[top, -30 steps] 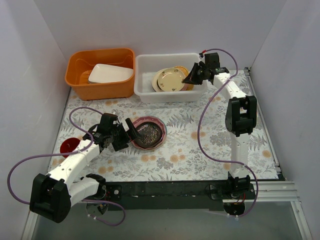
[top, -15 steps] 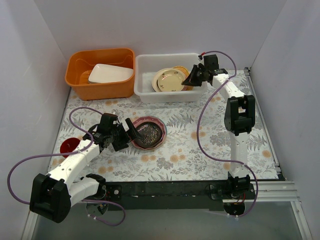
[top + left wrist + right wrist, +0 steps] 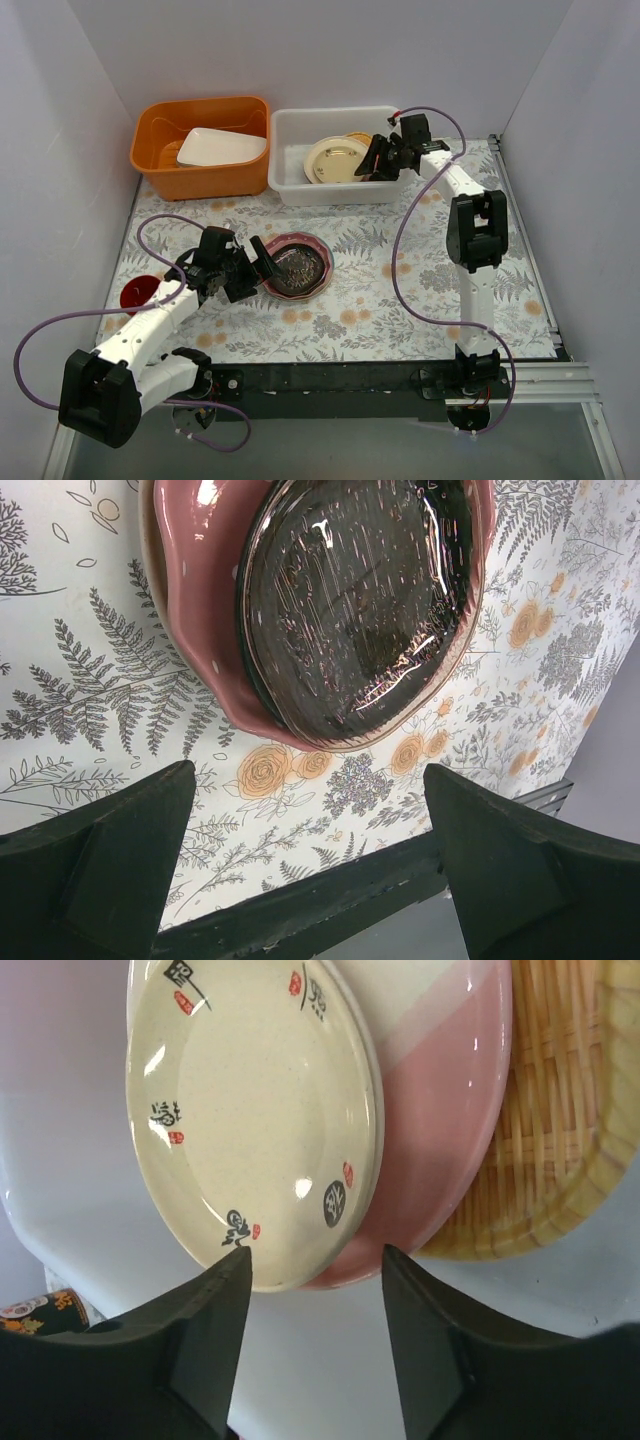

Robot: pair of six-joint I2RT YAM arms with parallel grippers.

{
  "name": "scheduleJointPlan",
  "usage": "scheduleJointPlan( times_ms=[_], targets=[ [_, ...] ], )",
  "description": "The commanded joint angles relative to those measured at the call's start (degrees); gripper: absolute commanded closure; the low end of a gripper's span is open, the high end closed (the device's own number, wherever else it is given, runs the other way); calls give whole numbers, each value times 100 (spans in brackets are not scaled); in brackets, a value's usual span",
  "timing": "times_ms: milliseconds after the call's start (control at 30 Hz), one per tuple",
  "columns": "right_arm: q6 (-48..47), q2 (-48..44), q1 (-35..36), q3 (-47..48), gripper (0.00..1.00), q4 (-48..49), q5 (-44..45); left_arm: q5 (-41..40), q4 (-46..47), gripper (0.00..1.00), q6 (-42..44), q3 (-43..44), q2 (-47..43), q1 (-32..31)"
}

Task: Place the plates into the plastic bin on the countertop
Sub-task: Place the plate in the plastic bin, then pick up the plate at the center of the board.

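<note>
The white plastic bin stands at the back of the fern-print countertop. Inside it lie a cream plate with dark characters, a cream-and-pink plate under it and an orange woven plate. My right gripper hangs open inside the bin, and the gripper holds nothing; the cream plate's edge lies just past its tips. A small black plate sits on a pink plate mid-counter. My left gripper stands open just left of them, with the black plate and the pink plate ahead of its tips.
An orange tub holding a white rectangular dish stands left of the bin. A red cup sits at the counter's left edge. White walls close in on three sides; a black rail runs along the front.
My right gripper has opened and let go of the cream plate, which now lies in the bin. The right wrist shifted slightly down. The left arm has not moved.
</note>
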Motion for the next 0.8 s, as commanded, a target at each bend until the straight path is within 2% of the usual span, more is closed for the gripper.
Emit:
scheduleJointPlan(
  times_ms=[0,233,533,767],
  targets=[
    [-204,-1004,10,-363,32,262,282,29,-30,2,-39,128,-182,-34],
    [-125,-1997,10,-899,27,851,405,-42,-12,2,-22,233,-78,-34],
    [-37,-2974,2,-1566,25,1124,-25,-138,119,4,13,383,133,-34],
    [42,-3949,10,-3164,26,1563,-210,-226,137,14,145,532,415,-34]
  ],
)
